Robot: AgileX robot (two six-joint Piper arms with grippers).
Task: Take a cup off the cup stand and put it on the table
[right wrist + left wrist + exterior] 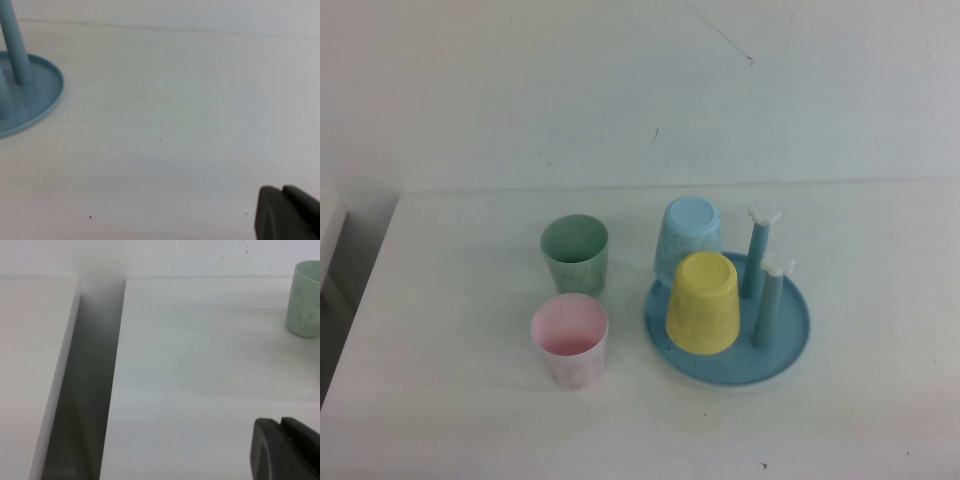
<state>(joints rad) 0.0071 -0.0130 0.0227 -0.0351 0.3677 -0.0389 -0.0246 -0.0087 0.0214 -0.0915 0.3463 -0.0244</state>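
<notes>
Sitting upside down on the round blue cup stand (790,345), the tapered yellow cup (703,302) covers a peg, no arm visible in the high view; the left gripper (286,450) hovers over the matte white table (200,390), a green cup (305,299) well ahead, grip shut and empty; the right gripper (287,214) hovers likewise, stand rim far off, grip shut and empty.

Matt plastic cup (703,303) – smooth blue plastic stand (790,350).

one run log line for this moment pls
phase: before pickup | cup: upside down on cup stand | left gripper: parked far from green cup | right gripper: high over table
</notes>
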